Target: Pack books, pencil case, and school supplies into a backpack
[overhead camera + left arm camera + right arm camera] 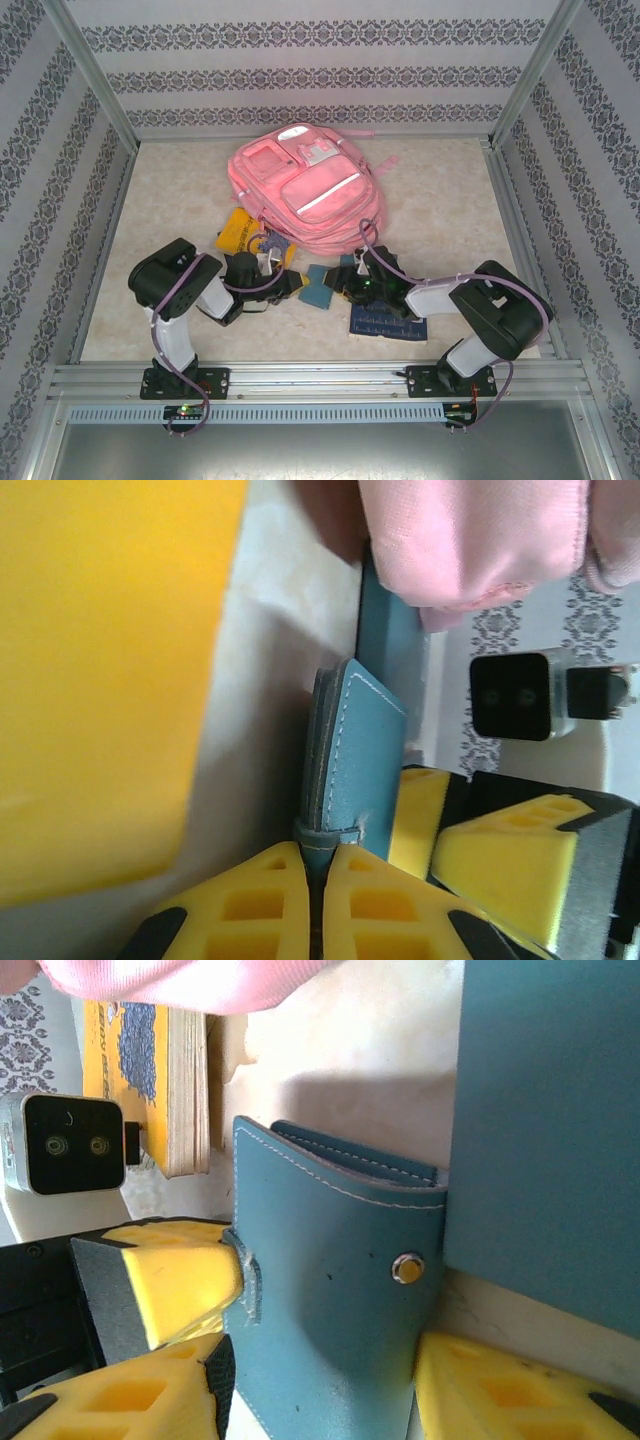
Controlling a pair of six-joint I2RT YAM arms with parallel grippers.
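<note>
Top external: left arm [180, 285] folded, end effector [296, 286] apparently clamping teal stitched case [319, 293].

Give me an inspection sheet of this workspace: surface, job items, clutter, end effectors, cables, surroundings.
Surface: pale marbled table, things grouped mid-table.
Job's things: pink backpack lying at the back; yellow book by its near-left edge; navy book in front of the right arm; teal book behind the right end effector; teal stitched case between the arms.
Clutter: nothing seen.
End effectors: left end effector shut on the teal stitched case's edge tab; right end effector open, fingers either side of that case.
Cables: purple cable looping above the right wrist, near the backpack.
Surroundings: patterned walls, aluminium frame.
</note>
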